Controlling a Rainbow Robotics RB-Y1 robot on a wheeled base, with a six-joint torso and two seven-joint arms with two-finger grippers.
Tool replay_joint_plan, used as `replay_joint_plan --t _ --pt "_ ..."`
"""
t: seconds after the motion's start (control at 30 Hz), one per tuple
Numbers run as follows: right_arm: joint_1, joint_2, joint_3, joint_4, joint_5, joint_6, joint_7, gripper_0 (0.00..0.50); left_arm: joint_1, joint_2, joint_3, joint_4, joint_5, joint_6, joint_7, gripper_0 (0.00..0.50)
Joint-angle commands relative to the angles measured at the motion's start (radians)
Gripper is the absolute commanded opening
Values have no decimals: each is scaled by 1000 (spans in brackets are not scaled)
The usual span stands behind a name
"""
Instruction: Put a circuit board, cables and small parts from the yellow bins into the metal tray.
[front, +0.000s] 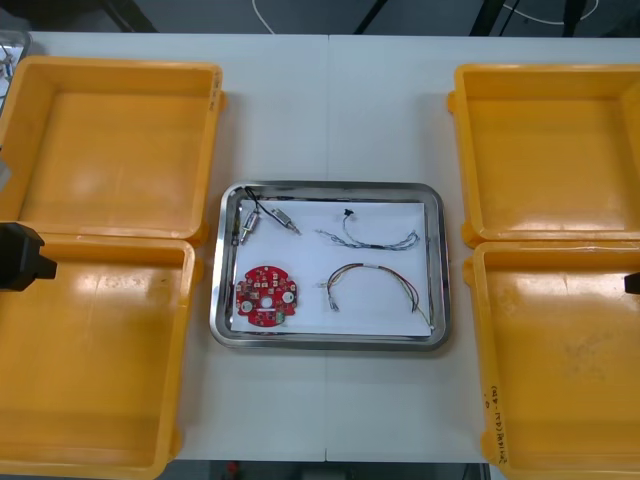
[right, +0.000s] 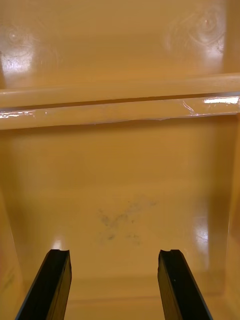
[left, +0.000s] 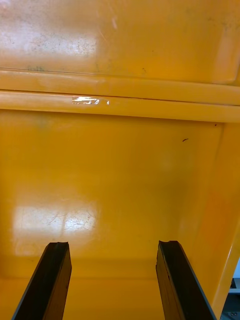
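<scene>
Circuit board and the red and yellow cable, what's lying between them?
Nothing: in the front view, only bare white tray floor separates the board from the cable.

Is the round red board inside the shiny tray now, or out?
In. The red circuit board lies flat on the white inside of the metal tray.

The yellow bins (front: 110, 150) are glossy plastic, the metal tray (front: 330, 341) shiny.
</scene>
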Motion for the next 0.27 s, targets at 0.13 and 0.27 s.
replay_joint_plan --t 0.13,0.27 --pt "-17 -23 14 -4 2 3 46 500 20 44 26 -27 0 6 -98 500" --pt "-17 -23 14 -4 2 3 46 500 20 44 26 -27 0 6 -98 500"
